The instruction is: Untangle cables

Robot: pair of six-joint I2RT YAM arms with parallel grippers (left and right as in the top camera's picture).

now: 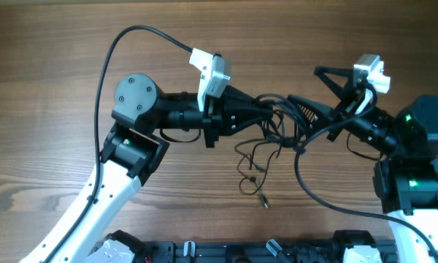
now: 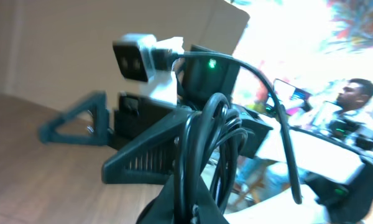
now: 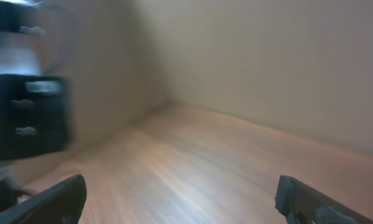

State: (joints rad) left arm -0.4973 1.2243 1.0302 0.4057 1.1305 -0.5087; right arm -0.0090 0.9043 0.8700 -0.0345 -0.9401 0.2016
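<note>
We see the left tool (image 1: 270, 110) clenched on the cables (image 1: 259, 157), gripping them as a looped bundle that fills the left wrist view. Loose strands trail from the bundle down over the table (image 1: 58, 88), with a small plug (image 1: 264, 201) at the lowest end. The right tool (image 1: 308, 93) stands released just beside the bundle, its fingers (image 3: 56, 200) wide apart with only bare table between them

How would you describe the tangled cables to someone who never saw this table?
In the middle of the table, the left claw grips the cables. Their thin black strands trail onto the wood, far thinner than the arms' camera cords.
</note>
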